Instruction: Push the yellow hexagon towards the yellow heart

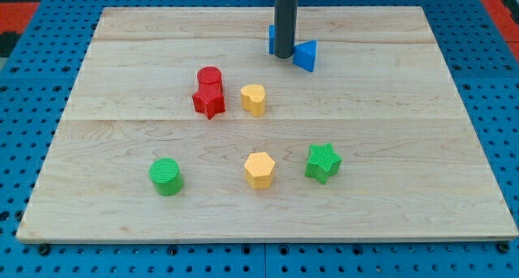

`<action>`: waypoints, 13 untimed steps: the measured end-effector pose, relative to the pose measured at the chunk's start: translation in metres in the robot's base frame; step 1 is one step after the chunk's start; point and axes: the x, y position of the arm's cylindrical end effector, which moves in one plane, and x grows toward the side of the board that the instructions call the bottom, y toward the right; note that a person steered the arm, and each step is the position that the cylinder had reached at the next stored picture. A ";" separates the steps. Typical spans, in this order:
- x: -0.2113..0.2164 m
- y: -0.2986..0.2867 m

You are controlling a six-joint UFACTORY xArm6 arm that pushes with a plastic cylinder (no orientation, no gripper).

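A: Where is my tip (282, 57) right now?

B: Near the view's top, a little right of centre on the wooden counter (122, 148). The dark rod comes straight down and its lower end sits between two blue blocks. One blue block (272, 40) peeks out from behind the rod on the view's left, mostly hidden, so its shape cannot be made out. The other, a blue triangle-like block (306, 55), lies just beside the tip on the view's right.

A: Is the end effector spread, pressed together, or pinching anything?

B: It is a plain rod with nothing to spread or press together, and it holds nothing. Whether it actually touches either blue block cannot be told from this view.

A: And the yellow hexagon?

B: The yellow hexagon (259, 169) stands in the lower middle of the counter, well apart from the tip. The yellow heart (253, 100) is above it, toward the view's top, with bare wood between them.

A: What else is around?

B: A red cylinder (209, 77) touches a red star (209, 100), just left of the heart. A green star (323, 162) sits near the hexagon's right, and a green cylinder (166, 177) sits well to its left.
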 end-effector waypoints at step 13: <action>0.248 -0.053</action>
